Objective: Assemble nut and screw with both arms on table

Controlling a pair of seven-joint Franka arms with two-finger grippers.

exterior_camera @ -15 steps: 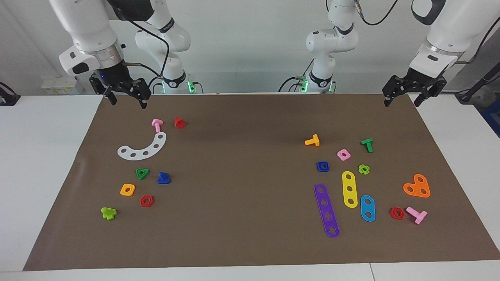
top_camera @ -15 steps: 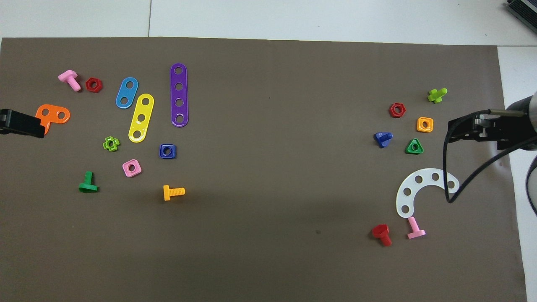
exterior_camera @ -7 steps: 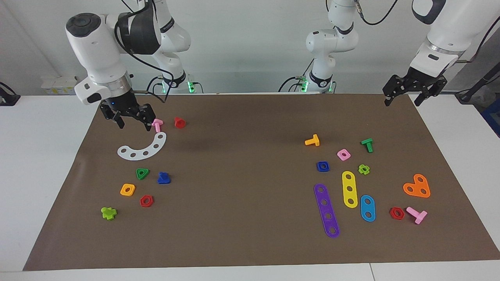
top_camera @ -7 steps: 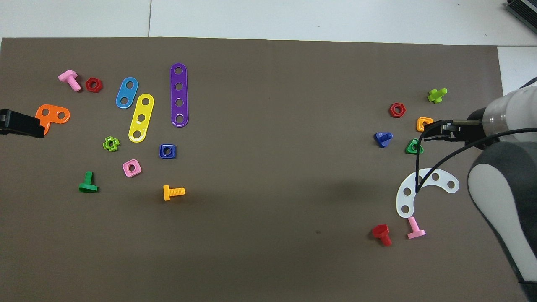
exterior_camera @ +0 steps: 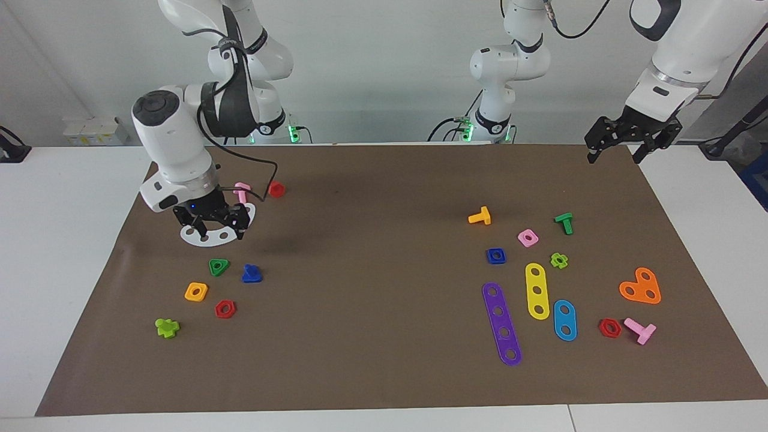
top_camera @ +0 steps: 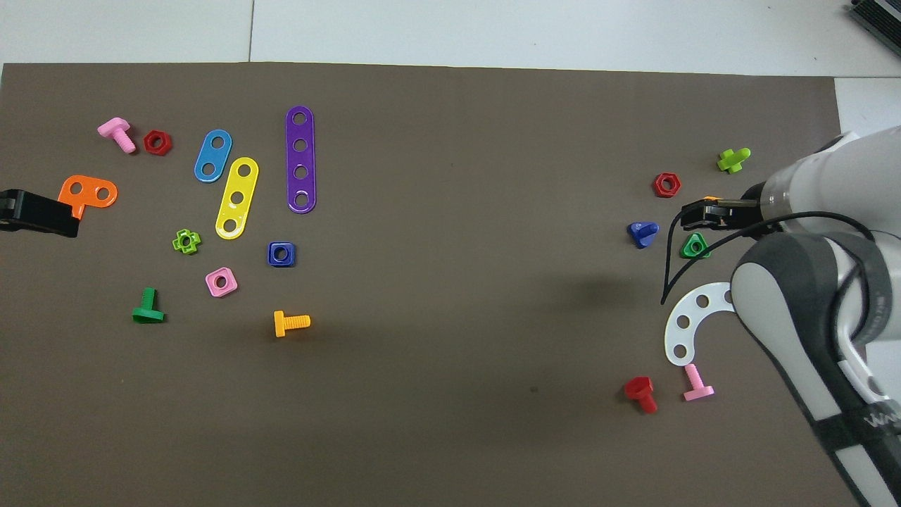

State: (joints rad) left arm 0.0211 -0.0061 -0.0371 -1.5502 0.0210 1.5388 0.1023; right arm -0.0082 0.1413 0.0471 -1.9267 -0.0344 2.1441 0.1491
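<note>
Over the white curved strip (exterior_camera: 217,228), at the right arm's end of the table (exterior_camera: 384,336), the right gripper (exterior_camera: 217,225) now hangs low; a second ago it was higher up, nearer the mat's edge at that end, and it has since swept down and inward. Its fingers stand apart and hold nothing. That descent looks like the opening of the pick-up: the dark-blue screw (exterior_camera: 252,273) lies untouched on the mat just past the strip, farther from the robots, beside the green triangular nut (exterior_camera: 218,266). The dark-blue nut (exterior_camera: 495,255) has not moved; it sits flat toward the left arm's end, next to the pink square nut (exterior_camera: 527,237). The left gripper (exterior_camera: 619,140) waits, open and empty, high over the mat's robot-side corner, barely shifted. In the overhead view the right arm's white body covers part of the strip and the orange square nut, and the left gripper (top_camera: 35,212) is cut off by the edge.
</note>
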